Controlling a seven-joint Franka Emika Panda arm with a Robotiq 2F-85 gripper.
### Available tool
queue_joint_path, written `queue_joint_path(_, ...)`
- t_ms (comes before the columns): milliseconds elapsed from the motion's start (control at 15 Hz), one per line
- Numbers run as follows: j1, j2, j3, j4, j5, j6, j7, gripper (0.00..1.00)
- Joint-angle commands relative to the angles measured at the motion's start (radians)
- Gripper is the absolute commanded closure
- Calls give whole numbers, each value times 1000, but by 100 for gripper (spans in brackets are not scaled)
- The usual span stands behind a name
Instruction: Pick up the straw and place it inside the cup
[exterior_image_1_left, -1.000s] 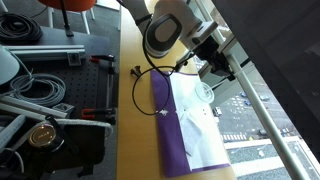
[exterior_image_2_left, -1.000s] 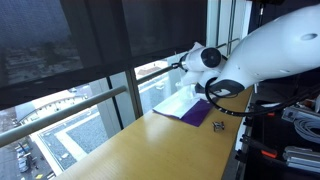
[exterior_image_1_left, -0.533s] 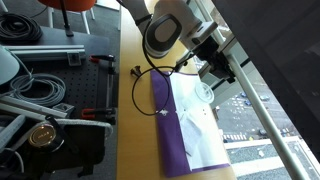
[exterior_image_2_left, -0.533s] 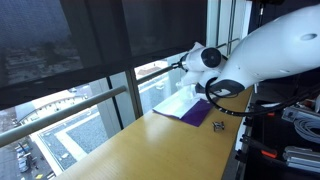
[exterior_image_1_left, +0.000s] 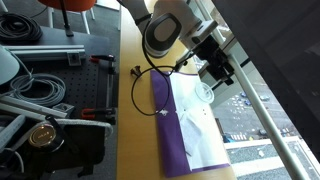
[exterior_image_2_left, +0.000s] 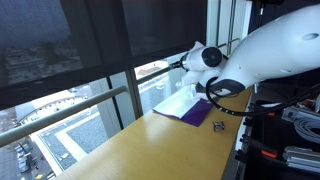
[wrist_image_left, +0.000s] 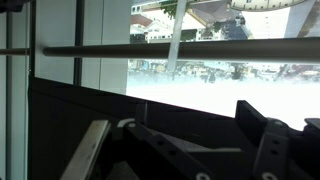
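Observation:
The clear cup (exterior_image_1_left: 205, 92) stands on the white part of a cloth with a purple stripe (exterior_image_1_left: 176, 128), near the window. My gripper (exterior_image_1_left: 218, 79) hangs just above and beside the cup, pointing toward the window. In the wrist view the dark fingers (wrist_image_left: 256, 122) stand apart with nothing between them, so the gripper (wrist_image_left: 195, 118) is open. The straw is too thin to make out in any view. The other exterior view shows the white arm (exterior_image_2_left: 270, 50) bent over the cloth (exterior_image_2_left: 185, 108), and the cup shows faintly there.
A black cable (exterior_image_1_left: 140, 85) loops over the wooden table (exterior_image_1_left: 135, 140) left of the cloth. A small dark object (exterior_image_2_left: 218, 125) lies near the cloth. A window railing (wrist_image_left: 180, 48) and glass run close behind the cup. Cables and equipment (exterior_image_1_left: 40, 90) crowd a dark bench beside the table.
The jaws have spread apart by the window railing. The arm has stayed where it was.

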Motion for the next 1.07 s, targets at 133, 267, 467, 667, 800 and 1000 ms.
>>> queue_joint_path(133,24,-135,-20,-66,-24,-26,-184,0)
queue_joint_path(267,22,-259,21,-99,-91,-16,-290,0)
queue_joint_path(467,60,-391,40,-191,-244,8,-296,0)
queue_joint_path(667,118,-530,29,-309,-431,34,-259,0)
queue_joint_path(800,146,-625,6,-384,-577,51,-239,0)
queue_joint_path(1000,169,-768,-47,-506,-816,62,-221,0)
